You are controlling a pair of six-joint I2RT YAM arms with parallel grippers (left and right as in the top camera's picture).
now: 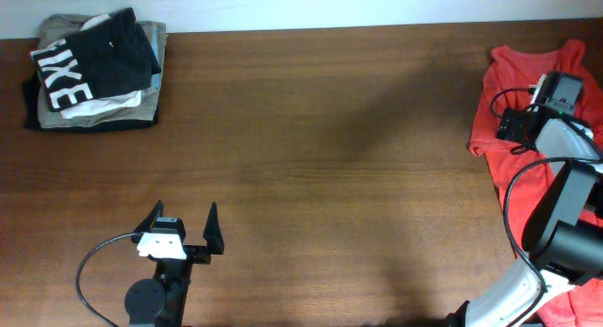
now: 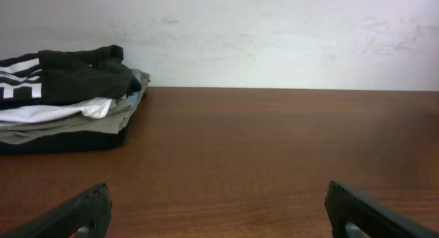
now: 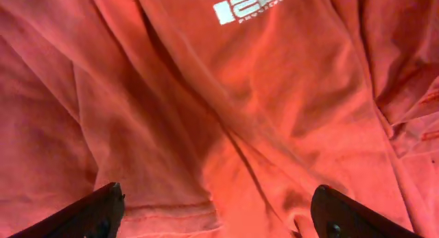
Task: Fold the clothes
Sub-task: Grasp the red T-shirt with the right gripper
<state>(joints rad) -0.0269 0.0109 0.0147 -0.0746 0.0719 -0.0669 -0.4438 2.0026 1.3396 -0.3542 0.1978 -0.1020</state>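
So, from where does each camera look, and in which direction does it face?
Overhead: above the table, facing straight down; shows the left gripper and right gripper.
Left wrist: low over the table, facing the far wall and the folded stack; own fingers at bottom corners.
Right wrist: close above the red T-shirt, facing down; own fingers frame it.
Shared: overhead and left wrist both show the folded stack.

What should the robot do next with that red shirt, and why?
Probably lower the right gripper and pinch the red-orange T-shirt. Its fingers are spread open above the rumpled cloth, holding nothing, and the shirt lies bunched at the right edge of the table, so it likely needs dragging onto bare wood first.
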